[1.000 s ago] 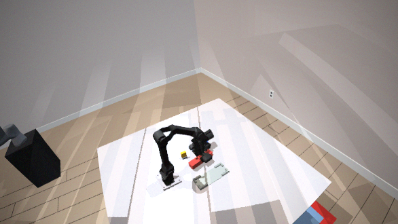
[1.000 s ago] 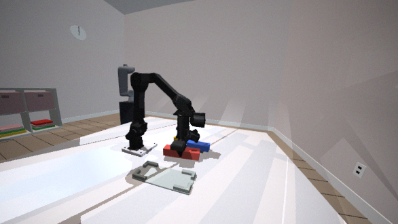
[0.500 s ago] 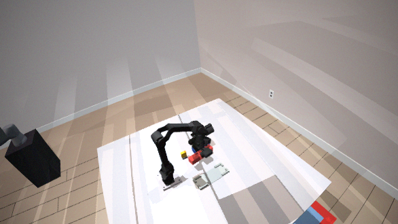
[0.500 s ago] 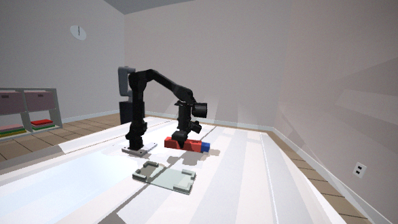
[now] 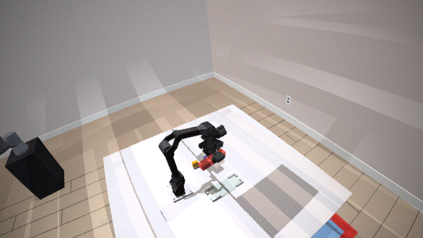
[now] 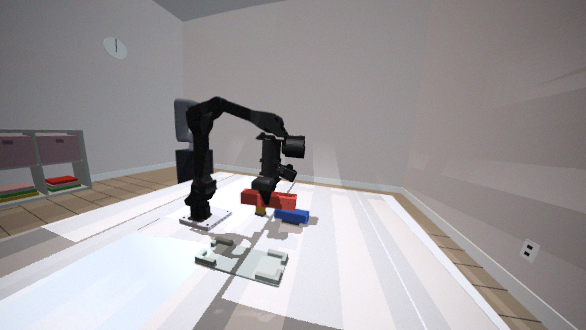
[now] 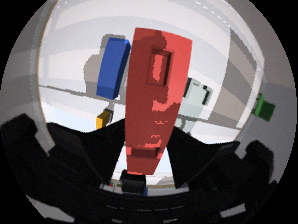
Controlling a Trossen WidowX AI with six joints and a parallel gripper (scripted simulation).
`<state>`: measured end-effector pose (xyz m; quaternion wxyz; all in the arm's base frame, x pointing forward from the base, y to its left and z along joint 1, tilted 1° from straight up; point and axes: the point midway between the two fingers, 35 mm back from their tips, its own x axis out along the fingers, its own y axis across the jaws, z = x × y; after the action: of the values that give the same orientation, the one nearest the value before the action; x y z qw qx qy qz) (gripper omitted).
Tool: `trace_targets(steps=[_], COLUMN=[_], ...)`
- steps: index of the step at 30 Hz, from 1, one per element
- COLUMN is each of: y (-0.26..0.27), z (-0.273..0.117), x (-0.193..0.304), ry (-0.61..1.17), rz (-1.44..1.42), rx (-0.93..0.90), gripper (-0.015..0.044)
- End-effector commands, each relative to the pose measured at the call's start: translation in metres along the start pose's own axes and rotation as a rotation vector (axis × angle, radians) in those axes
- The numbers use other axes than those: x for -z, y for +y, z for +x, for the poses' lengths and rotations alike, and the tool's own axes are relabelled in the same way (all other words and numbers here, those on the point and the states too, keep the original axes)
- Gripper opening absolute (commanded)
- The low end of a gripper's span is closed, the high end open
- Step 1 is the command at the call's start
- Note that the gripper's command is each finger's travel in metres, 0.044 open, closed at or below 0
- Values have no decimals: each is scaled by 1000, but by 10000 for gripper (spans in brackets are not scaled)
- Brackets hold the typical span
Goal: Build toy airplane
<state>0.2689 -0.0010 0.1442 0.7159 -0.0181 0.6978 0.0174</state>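
Gripper: closed on the red fuselage (image 5: 206,164) (image 6: 283,201) (image 7: 152,95), one finger on each side of it; the gripper (image 5: 218,156) (image 6: 265,196) (image 7: 147,121) points down, just right of centre in the top view.
Fuselage: held up off the white table (image 5: 144,216) (image 6: 360,280) (image 7: 75,65), roughly level, long and boxy; in the wrist view it runs up the middle of the frame, a larger socket near its upper end and a smaller one near its lower end (both facing the camera).
Jig: the pale grey-green cradle (image 5: 221,190) (image 6: 247,261) (image 7: 196,102) lies on the table, lower centre in the top and exterior views, apart from the fuselage, with raised corner blocks at its two ends.
Wing: the blue bar, probably the wing (image 6: 292,216) (image 7: 113,68), is right of centre in the exterior view and upper left in the wrist view; in the top view it is mostly hidden.
Tail fin: the small yellow piece (image 5: 195,164) (image 6: 260,210) (image 7: 102,120) stands near the blue bar, seen partly behind the fuselage in the exterior view.
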Motion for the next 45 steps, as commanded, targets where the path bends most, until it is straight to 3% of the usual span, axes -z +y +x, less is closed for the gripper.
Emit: trace_targets(steps=[1,45], y=[1,-107], z=[-17,33], x=[2,13], ry=[-13,-9], rz=[-5,92], rx=[-3,7], gripper=[0,0])
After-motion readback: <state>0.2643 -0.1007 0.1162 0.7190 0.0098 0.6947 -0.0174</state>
